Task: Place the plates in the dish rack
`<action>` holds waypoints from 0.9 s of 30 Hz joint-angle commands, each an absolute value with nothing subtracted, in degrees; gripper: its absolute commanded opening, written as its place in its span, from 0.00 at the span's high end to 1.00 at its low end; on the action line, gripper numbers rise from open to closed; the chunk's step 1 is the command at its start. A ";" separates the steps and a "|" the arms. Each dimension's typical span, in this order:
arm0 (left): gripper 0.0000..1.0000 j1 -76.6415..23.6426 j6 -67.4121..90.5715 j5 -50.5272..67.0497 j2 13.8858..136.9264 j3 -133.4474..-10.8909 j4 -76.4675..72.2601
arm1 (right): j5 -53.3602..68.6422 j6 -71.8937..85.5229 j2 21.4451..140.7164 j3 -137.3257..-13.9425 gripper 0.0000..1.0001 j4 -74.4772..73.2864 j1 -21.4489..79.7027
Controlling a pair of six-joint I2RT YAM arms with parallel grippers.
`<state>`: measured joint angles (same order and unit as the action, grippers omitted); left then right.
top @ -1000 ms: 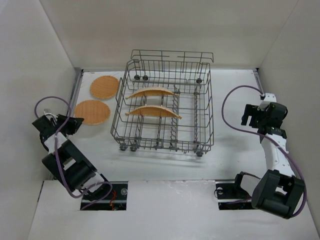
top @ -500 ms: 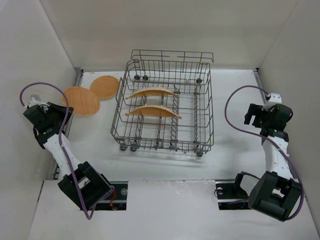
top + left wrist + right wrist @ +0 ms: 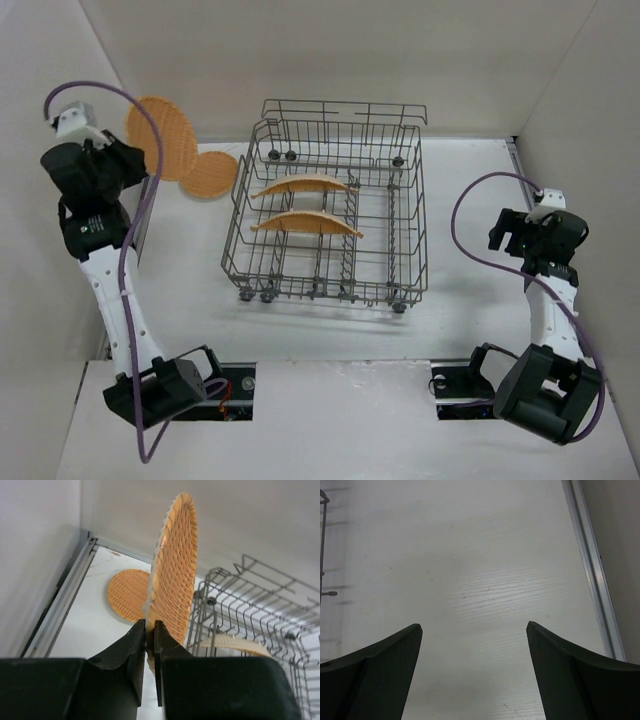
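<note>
left gripper (image 3: 150, 629) pinched shut on the rim of held plate (image 3: 174, 570). It's on edge, long axis running up from the jaws, in the air above the table's (image 3: 470, 200) far-left corner. Loose plate (image 3: 212, 175) lies flat there, beside the dish rack (image 3: 330, 250). Racked plates (image 3: 305, 224): two on edge, long axis left-right. Right gripper (image 3: 472, 630) wide open, empty, near the table's right edge.

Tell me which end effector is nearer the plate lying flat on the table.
Left. The left end effector, shut on a raised plate, is just left of the flat plate; the right end effector hangs open beyond the dish rack.
</note>
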<state>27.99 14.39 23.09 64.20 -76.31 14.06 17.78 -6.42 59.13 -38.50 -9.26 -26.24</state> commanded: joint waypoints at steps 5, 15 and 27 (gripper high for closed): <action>0.99 7.99 -12.18 15.48 68.11 -87.53 19.77 | 19.16 -5.71 57.22 -38.32 0.09 -5.71 -26.68; 0.97 -16.20 -43.13 7.21 72.77 -88.86 18.47 | 18.72 -5.71 56.87 -38.06 0.09 -5.28 -26.68; 0.95 -22.37 -64.68 17.21 81.82 -90.35 7.12 | 17.58 -5.27 56.16 -37.44 0.09 -4.31 -26.50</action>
